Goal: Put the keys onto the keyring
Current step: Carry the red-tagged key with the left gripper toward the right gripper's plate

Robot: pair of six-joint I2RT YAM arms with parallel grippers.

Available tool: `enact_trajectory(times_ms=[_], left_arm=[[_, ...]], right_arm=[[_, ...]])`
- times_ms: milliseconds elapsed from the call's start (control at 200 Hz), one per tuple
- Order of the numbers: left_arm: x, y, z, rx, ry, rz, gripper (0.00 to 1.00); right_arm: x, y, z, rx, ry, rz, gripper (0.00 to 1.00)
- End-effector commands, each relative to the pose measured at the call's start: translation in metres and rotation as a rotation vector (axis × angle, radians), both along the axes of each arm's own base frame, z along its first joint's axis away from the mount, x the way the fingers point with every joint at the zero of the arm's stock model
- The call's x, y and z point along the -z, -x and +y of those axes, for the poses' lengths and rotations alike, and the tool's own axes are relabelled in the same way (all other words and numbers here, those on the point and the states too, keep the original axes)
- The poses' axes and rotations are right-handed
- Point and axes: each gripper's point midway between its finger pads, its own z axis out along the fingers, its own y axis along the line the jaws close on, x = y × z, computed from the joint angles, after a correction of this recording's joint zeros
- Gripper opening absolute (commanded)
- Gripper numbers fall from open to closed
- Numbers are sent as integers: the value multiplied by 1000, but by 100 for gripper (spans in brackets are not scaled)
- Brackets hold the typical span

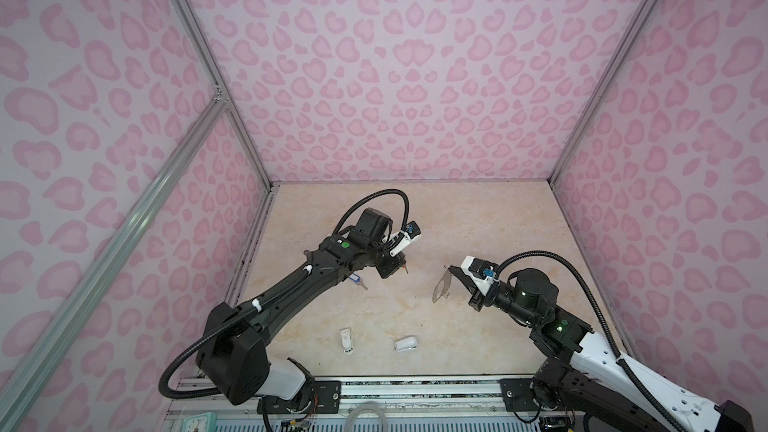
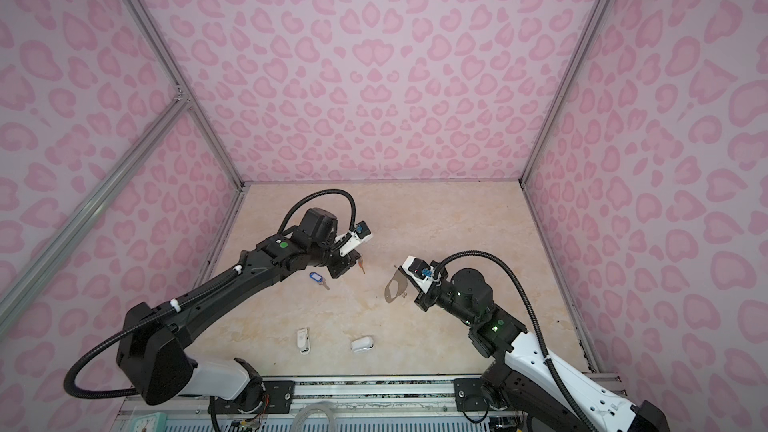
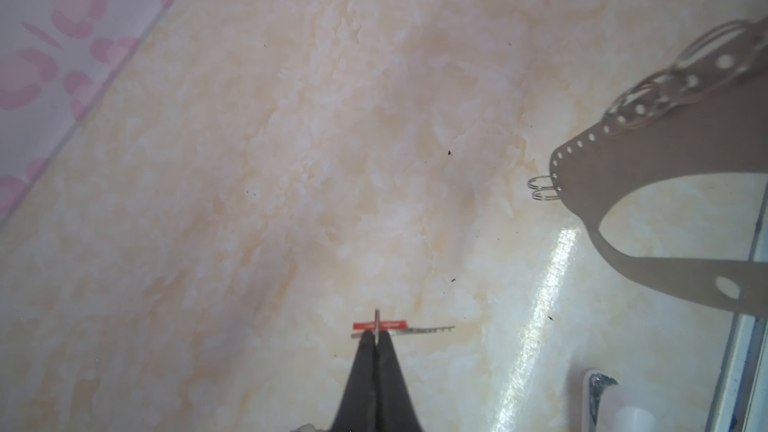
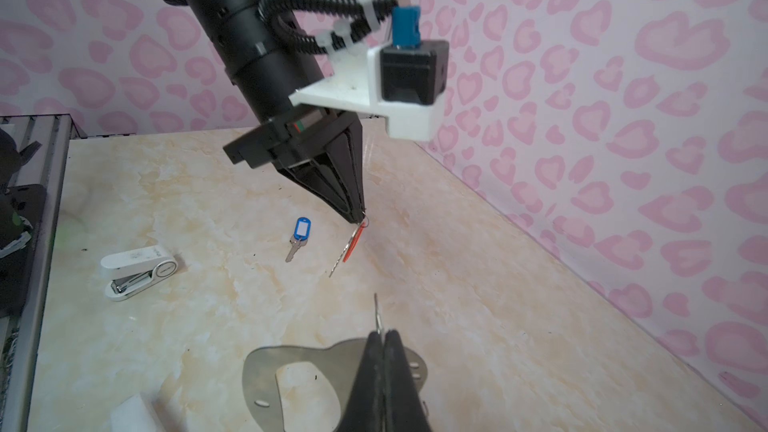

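Hanging from the closed left hand (image 4: 360, 218) is the orange-red tagged key (image 4: 353, 243), pinched at its ring end above the bench (image 4: 478, 284). The right hand (image 4: 380, 336) is clamped on the keyring (image 4: 266, 367), held tilted off the bench, with small wire rings (image 3: 544, 189) along its edge. Key and keyring are apart. The blue-tagged key (image 4: 300, 234) lies flat on the bench near the left hand (the left arm (image 1: 316, 280) partly covers it in a top view). A white stapler-like object (image 4: 137, 270) and a second white piece (image 1: 406, 344) lie nearer the arm bases. The stapler's print is too small to read.
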Motion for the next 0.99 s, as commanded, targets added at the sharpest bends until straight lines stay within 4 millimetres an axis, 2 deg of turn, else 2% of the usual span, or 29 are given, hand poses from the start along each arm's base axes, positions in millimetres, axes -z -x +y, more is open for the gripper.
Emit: enact_trajectory(times_ms=[0,200,395,700,990], left_arm=[[-23,23,-4,154,40,-66,3],[-58,50,-10,292,143,-167,3],[-79,76,-19,409,230,-178,3],[-86,101,-31,505,308,-92,3],[-86,103,-42,520,352,10,3]], right_arm=[[-7,2,5,-36,-12,-6,0],[-10,5,17,-96,-22,25,0],[-15,8,29,-152,-39,34,0],[-18,12,36,-183,-33,-30,0],[-22,20,41,-204,-42,-138,0]])
